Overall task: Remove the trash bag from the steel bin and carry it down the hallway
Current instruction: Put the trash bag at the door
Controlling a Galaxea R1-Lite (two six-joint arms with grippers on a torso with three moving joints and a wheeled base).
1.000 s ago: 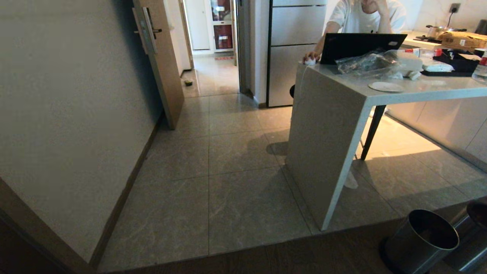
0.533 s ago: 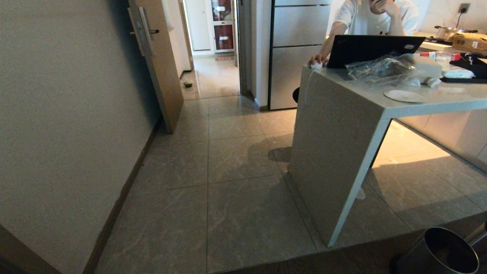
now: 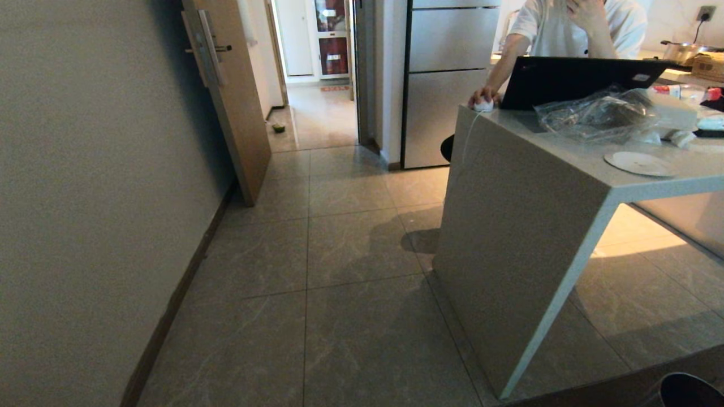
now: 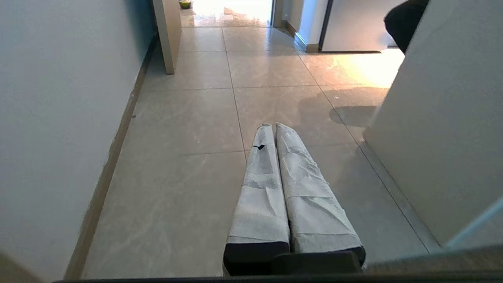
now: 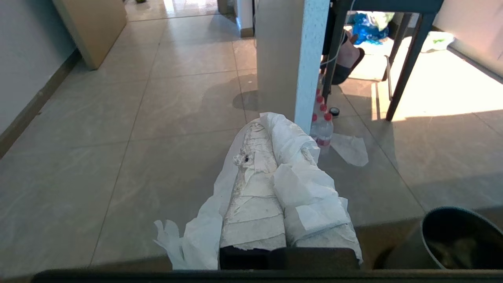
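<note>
Hallway (image 3: 317, 118) at 12 o'clock nearer; bin (image 3: 687, 390) slid toward 5; right gripper (image 5: 271, 129) pinches bag (image 5: 196, 232): carrying underway.

Grey-beige marbled floor tiles (image 3: 350, 243) spread out before me. On my left a plain pale wall (image 3: 85, 186) runs along a dark baseboard (image 3: 181, 294) to a wooden door (image 3: 237, 113) standing open. Past it a doorway (image 3: 317, 73) leads into a brighter room. A steel-fronted refrigerator (image 3: 447, 85) stands beside that opening. To my right is a pale stone counter (image 3: 520, 237) with a slanted end panel; warm light falls on the floor beneath it, near a dark table leg (image 5: 408, 67).
</note>
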